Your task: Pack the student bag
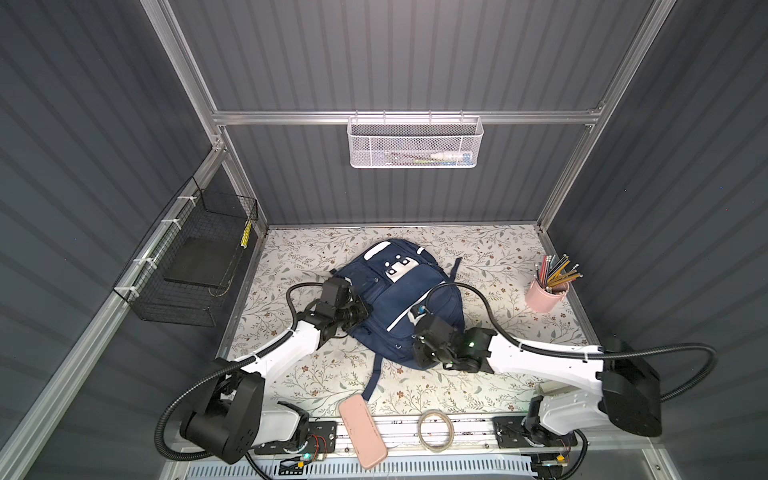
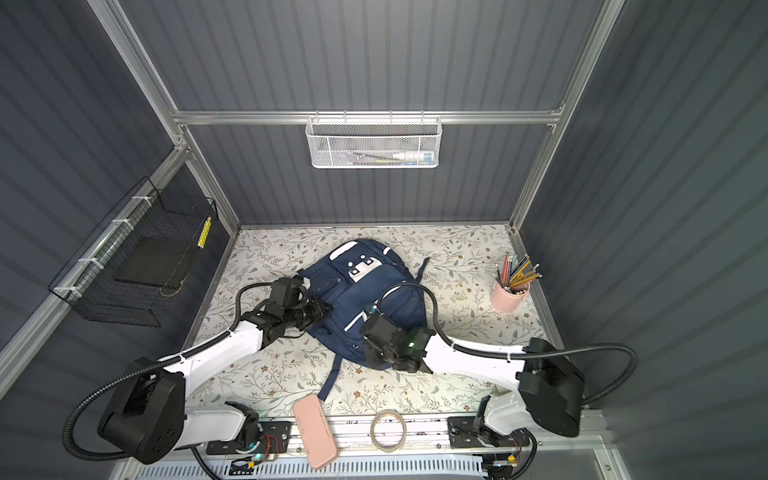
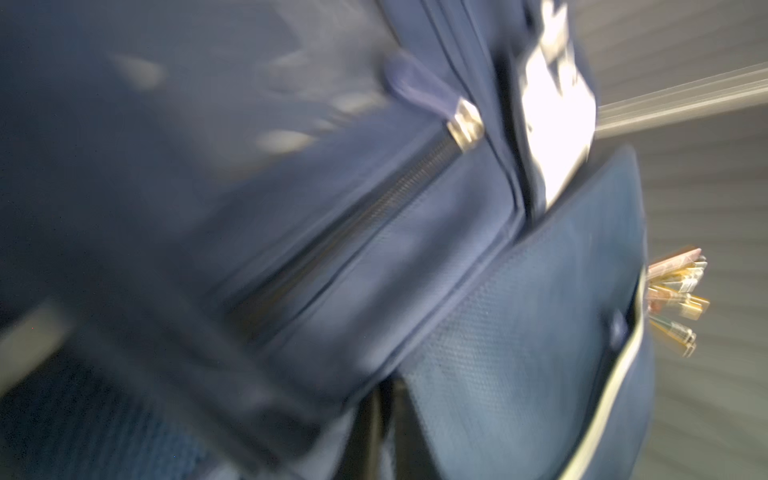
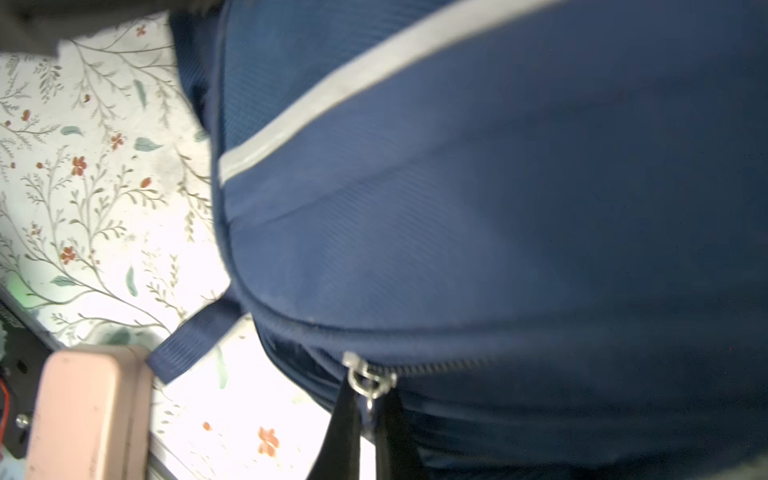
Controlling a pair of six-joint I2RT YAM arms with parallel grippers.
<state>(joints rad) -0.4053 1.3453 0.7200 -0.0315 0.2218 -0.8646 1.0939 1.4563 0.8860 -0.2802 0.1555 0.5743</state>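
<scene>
Student bag [image 1: 386, 299] lies mid-table, zipped; step: opening it. Right gripper [image 4: 368, 409] pinches the zip pull [image 4: 368, 380] at the near-right edge (seen only in the right wrist view; top views hide it). Left gripper [image 1: 360, 312] at the bag's left side, nearly shut, its view blurred. Next: draw the pull along the track, bag braced.

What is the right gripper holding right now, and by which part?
The right gripper is shut on the student bag, pinching its zipper pull.
</scene>
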